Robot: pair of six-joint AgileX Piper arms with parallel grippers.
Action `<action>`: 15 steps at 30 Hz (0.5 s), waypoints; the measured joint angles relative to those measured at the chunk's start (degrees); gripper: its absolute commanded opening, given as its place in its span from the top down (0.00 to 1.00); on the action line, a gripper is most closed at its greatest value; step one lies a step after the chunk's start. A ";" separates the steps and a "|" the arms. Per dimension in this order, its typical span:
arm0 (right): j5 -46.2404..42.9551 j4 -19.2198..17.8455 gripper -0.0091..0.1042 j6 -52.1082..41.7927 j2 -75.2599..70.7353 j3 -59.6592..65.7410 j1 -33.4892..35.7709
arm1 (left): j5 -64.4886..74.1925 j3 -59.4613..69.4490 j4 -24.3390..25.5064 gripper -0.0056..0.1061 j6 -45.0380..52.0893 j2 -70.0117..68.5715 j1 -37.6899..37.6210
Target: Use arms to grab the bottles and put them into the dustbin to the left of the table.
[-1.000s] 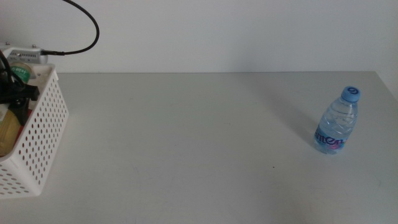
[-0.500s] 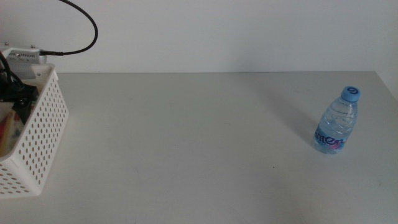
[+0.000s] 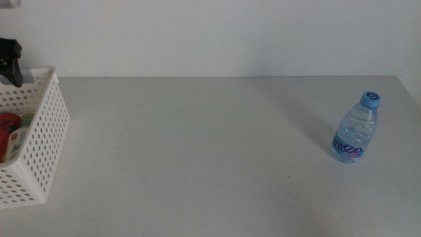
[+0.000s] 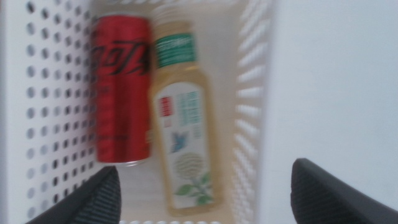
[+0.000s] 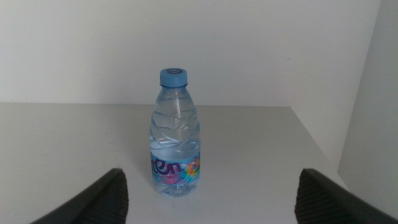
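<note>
The white perforated dustbin (image 3: 41,135) stands at the table's (image 3: 197,151) left edge. In the left wrist view a red soda can (image 4: 121,93) and a yellow tea bottle (image 4: 184,130) lie side by side inside the dustbin (image 4: 249,93). My left gripper (image 4: 208,199) hovers above them, open and empty; the middle view shows the left gripper (image 3: 11,66) over the dustbin's far rim. A clear blue-capped water bottle (image 3: 356,128) stands upright at the table's right. My right gripper (image 5: 214,199) is open, facing the water bottle (image 5: 175,134) from a short distance, and is out of the middle view.
A plain white wall runs behind the table. The tabletop's right edge (image 3: 409,92) passes close to the water bottle. Only part of the red can (image 3: 8,125) shows over the dustbin's rim in the middle view.
My left gripper has let go of the tea bottle and risen out of the dustbin. The tea bottle now lies beside the can. The water bottle has not moved.
</note>
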 measured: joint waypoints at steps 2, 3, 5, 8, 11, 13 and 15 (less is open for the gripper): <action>0.00 0.00 0.09 0.00 0.00 0.00 0.00 | -0.11 0.54 -2.90 0.11 1.86 -2.98 -0.89; 0.00 0.00 0.09 0.00 0.00 0.00 0.00 | -0.64 1.60 -4.13 0.11 2.95 -5.03 -1.70; 0.00 0.00 0.09 0.00 0.00 0.00 0.00 | -3.61 5.04 -6.61 0.11 4.92 -9.22 -3.87; 0.00 0.00 0.09 0.00 0.00 0.00 0.00 | -10.16 11.43 -9.48 0.11 8.41 -16.78 -8.09; 0.00 0.00 0.09 0.00 0.00 0.00 0.00 | -15.92 18.52 -11.04 0.11 11.52 -23.72 -13.31; 0.00 0.00 0.09 0.00 0.00 0.00 0.00 | -20.22 23.64 -11.58 0.11 13.27 -28.44 -17.36; 0.00 0.00 0.09 0.00 0.00 0.00 0.00 | -24.19 28.02 -11.96 0.11 14.16 -32.54 -21.08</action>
